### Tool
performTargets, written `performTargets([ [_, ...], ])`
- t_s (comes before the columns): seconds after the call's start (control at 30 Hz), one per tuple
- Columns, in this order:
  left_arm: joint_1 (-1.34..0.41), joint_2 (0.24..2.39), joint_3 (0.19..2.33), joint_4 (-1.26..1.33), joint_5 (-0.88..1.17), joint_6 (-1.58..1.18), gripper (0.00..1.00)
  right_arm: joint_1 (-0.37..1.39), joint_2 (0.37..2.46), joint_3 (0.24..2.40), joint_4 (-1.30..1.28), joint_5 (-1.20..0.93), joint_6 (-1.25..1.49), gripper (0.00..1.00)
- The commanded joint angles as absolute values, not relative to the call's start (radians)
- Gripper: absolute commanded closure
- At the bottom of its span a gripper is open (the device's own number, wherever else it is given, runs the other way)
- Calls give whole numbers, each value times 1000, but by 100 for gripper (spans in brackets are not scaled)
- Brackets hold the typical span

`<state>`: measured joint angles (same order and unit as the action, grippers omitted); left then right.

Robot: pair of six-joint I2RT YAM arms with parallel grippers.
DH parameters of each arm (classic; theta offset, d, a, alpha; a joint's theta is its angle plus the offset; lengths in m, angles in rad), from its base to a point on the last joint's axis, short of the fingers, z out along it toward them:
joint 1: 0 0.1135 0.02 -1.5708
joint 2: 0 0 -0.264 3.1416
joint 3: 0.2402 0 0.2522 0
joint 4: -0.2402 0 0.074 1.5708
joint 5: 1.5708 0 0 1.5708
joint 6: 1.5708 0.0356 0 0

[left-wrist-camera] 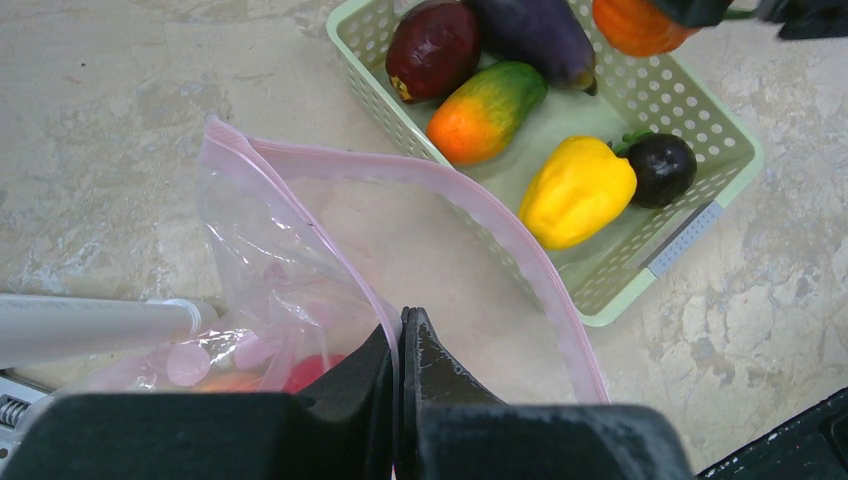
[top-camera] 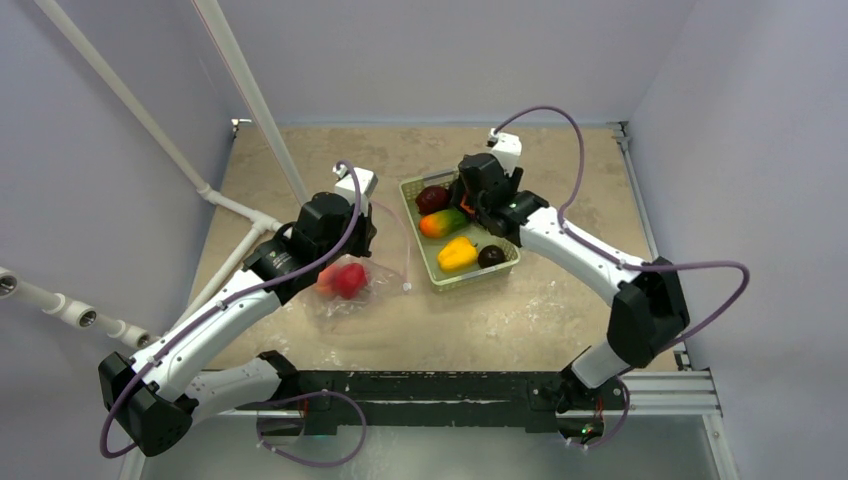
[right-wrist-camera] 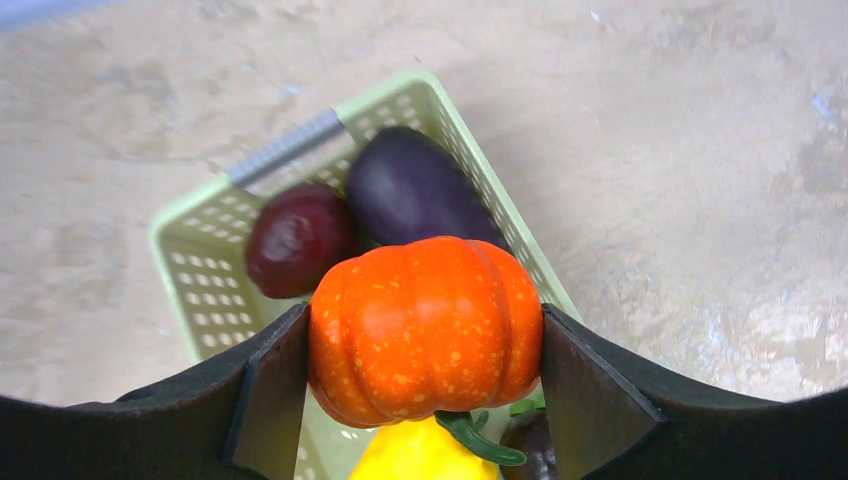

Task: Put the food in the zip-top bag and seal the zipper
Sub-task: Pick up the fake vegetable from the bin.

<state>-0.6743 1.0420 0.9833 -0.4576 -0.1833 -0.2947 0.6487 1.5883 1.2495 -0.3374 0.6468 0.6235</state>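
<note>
**Left end effector** point(left-wrist-camera: 403, 345): the jaws are fully closed. The pink zipper strip point(left-wrist-camera: 500, 225) of the clear bag point(left-wrist-camera: 290, 270) runs down into the pinch point, so the end effector grips the bag at its rim. The mouth of the bag stands open in a wide loop facing the basket point(left-wrist-camera: 610, 310).

**Right end effector** point(right-wrist-camera: 425, 335): the jaws are spread wide and clamp the orange pumpkin point(right-wrist-camera: 425, 325), with one finger on each side. The pumpkin is over the far part of the basket. The views do not show whether it touches the items below it.

**Bag contents:** a red fruit point(top-camera: 349, 280) and a peach-coloured fruit point(top-camera: 327, 280) lie side by side inside the bag, which rests on the table point(top-camera: 560, 310) just left of the basket.

**Basket contents:**
- a dark red fruit point(left-wrist-camera: 433, 48) in the far corner
- a purple eggplant point(left-wrist-camera: 535, 35) beside it
- an orange-and-green fruit point(left-wrist-camera: 487, 110) in the middle
- a yellow pepper point(left-wrist-camera: 577, 190) toward the near end
- a dark plum point(left-wrist-camera: 660, 168) touching the pepper
</note>
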Motion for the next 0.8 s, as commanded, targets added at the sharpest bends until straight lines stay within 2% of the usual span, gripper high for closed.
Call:
performTargets([
  [0.0,-673,1034,989,-426,-187,-284,100,664,1489,1297,-279,584,550,65],
  [0.37,-673,1032,989,-426,-183,-284,100,809,1380,1280,-153,459,434,68],
  [0.77,-673,1025,988,-426,-184,-284,100,852,1237,1181,18,158,331,69],
])
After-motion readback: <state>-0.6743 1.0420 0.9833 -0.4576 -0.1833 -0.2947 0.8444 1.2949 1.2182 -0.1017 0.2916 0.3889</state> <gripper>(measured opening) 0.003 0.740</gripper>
